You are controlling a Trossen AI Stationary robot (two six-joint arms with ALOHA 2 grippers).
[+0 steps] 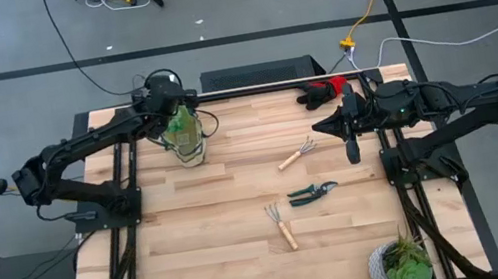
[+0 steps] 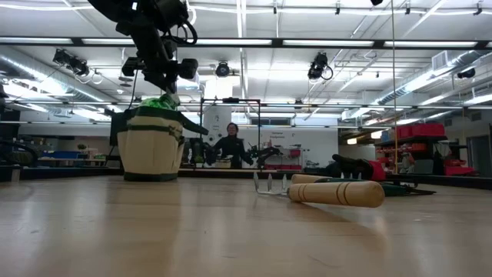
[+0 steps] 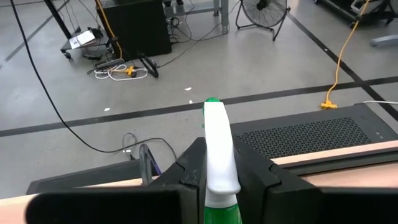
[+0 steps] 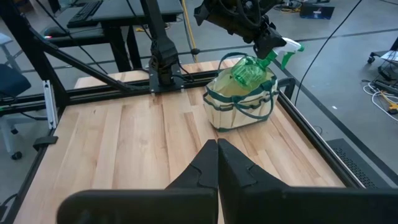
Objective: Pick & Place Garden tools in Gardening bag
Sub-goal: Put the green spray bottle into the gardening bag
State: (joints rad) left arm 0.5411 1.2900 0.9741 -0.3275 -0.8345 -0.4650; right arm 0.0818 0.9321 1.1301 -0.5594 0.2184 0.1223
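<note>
Overhead, the light wooden tabletop (image 1: 218,256) carries the beige canvas bucket-shaped gardening bag (image 1: 188,142) at upper left of the frame. Above it the left end effector (image 1: 168,102) is clenched around the bright green, white-necked spray bottle (image 1: 182,125), standing in the bag. At centre right, the right end effector (image 1: 352,151) hangs pinched together, holding nothing.

bag (image 1: 188,142) far-left | rakes (image 1: 296,155) centre, shears (image 1: 313,192) between | gloves (image 1: 320,91) probably far-right
</note>
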